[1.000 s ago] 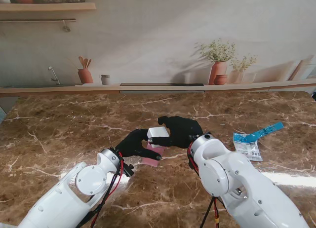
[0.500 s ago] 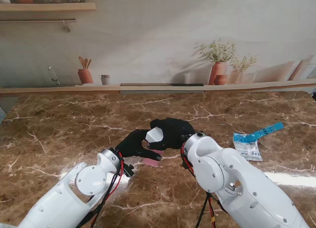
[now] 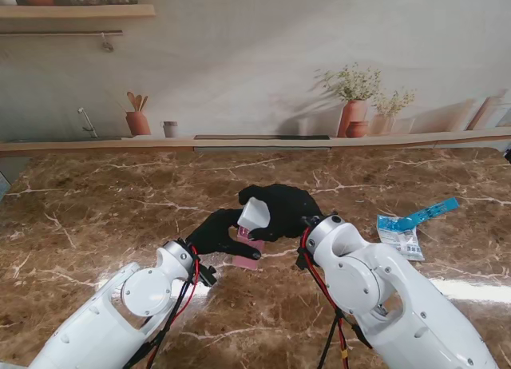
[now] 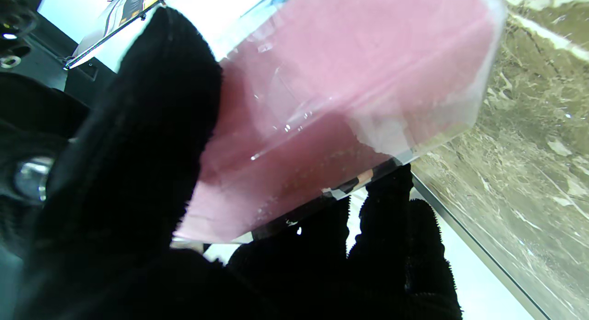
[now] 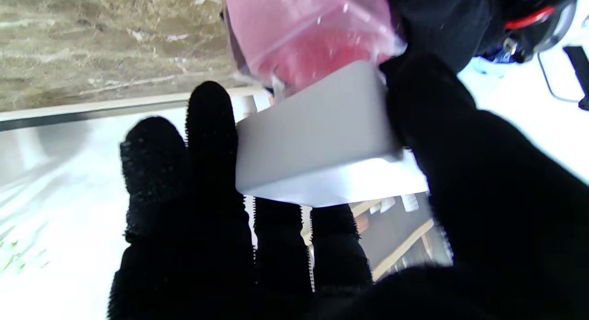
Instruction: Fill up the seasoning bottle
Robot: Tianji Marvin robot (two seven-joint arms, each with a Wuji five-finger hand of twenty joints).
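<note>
The main worry here is the white lid coming free with a jerk: the right hand is working at it while the bottle leans over, and if the cap pops loose crookedly the pink seasoning could be spilling onto the marble counter before anything gets poured in. A second risk is the clear plastic sliding in the gloved grip, since the walls look smooth and the left hand is only pinching from the sides. The left hand is wrapping the bottle, thumb on one wall and fingers curling round the far edge, closed firmly on it and holding it tilted just off the counter, close in front of the robot. The right hand is sitting directly over the left, clamping the lid between thumb and fingers, which are only partly bent, with the lid filling the wide gap. Whether the lid is fully off or partly seated I cannot tell. The blue refill packet is lying well off to the outer side of the right hand, untouched.
</note>
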